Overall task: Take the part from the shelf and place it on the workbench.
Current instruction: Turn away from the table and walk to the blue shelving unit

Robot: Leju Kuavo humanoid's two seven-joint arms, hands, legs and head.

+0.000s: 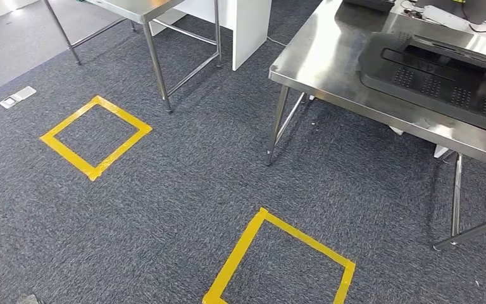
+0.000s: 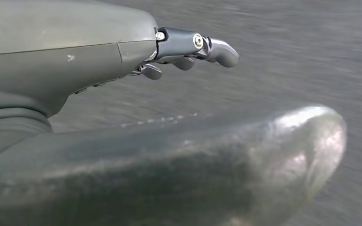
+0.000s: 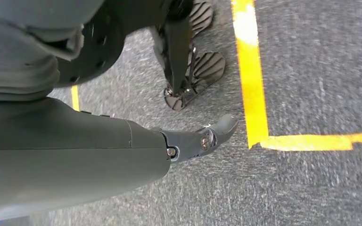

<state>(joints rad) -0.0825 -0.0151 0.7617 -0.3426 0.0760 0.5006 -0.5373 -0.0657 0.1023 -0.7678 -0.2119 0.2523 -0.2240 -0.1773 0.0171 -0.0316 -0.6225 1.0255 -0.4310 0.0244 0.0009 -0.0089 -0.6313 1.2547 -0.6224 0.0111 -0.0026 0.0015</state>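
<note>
A dark grey flat part (image 1: 443, 76) with perforated patches lies on the steel workbench (image 1: 329, 57) at the right of the head view. My left hand (image 2: 99, 66) hangs over blurred grey carpet, its fingers (image 2: 217, 49) stretched out and apart from the thick thumb (image 2: 245, 160), holding nothing. My right hand (image 3: 99, 150) hangs above the carpet beside a corner of yellow tape (image 3: 252, 94), one dark finger (image 3: 207, 136) extended, with nothing in it.
Two yellow tape squares (image 1: 95, 136) (image 1: 278, 259) mark the grey carpet. A second steel table (image 1: 139, 9) and a white cabinet (image 1: 250, 31) stand at the back. A floor socket plate (image 1: 18, 97) sits far left. Cables and a white box (image 1: 446, 16) lie behind the part.
</note>
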